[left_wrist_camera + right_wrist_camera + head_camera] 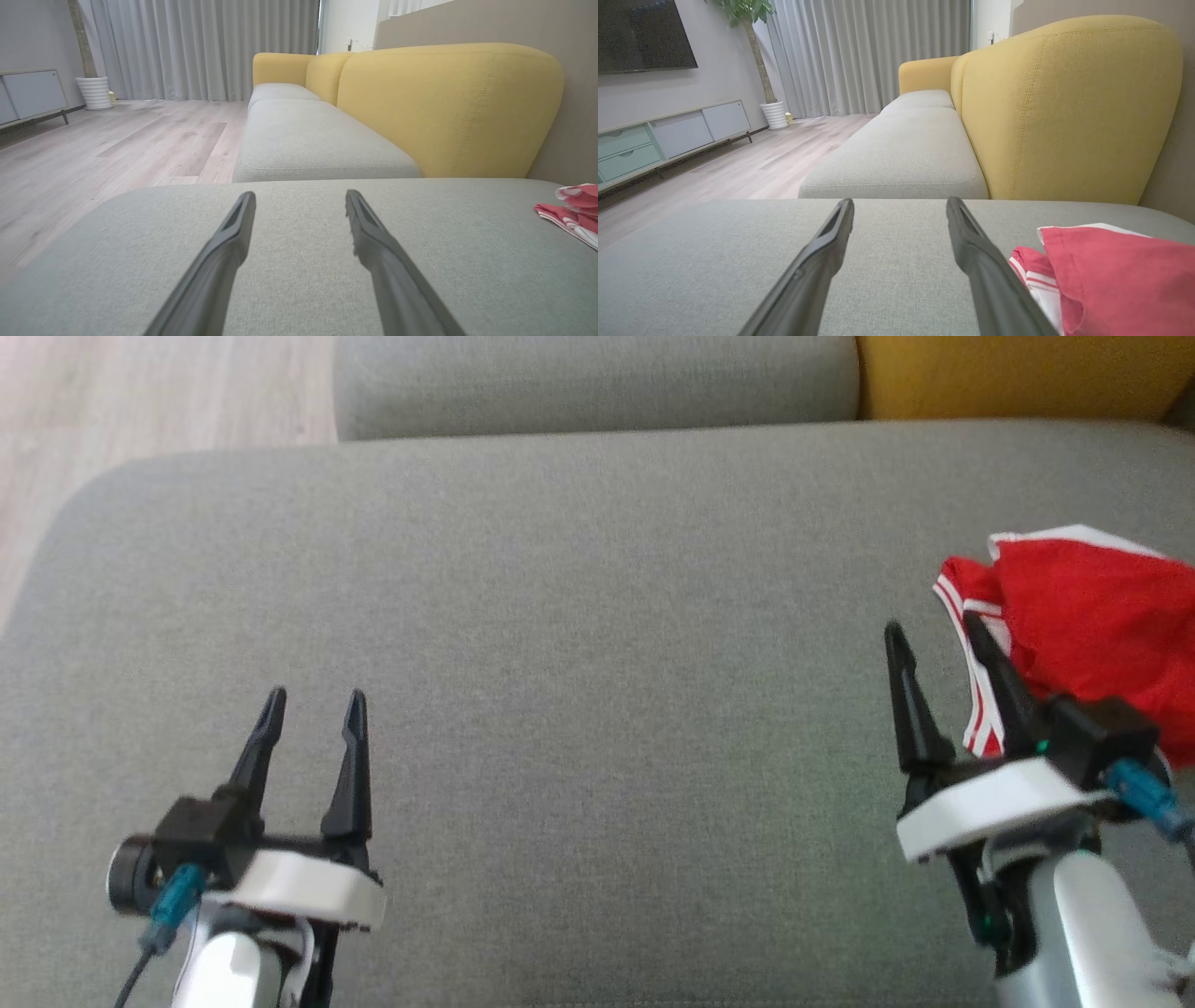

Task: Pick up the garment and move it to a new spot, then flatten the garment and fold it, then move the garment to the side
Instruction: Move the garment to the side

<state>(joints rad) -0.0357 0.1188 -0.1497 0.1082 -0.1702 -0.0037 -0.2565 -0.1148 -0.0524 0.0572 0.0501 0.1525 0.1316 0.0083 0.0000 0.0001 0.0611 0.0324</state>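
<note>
- Your left gripper (316, 700) sits near the front edge of the grey cushion (597, 644), fingers spread, empty.
- Your right gripper (934, 627), also spread and empty, sits just beside the red garment (1092, 607), which lies crumpled at the cushion's right edge.

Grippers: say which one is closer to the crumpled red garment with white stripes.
The right gripper: its dark fingers stand right beside the red garment, at its striped edge. The left gripper is well away, across the grey fabric cushion.
</note>
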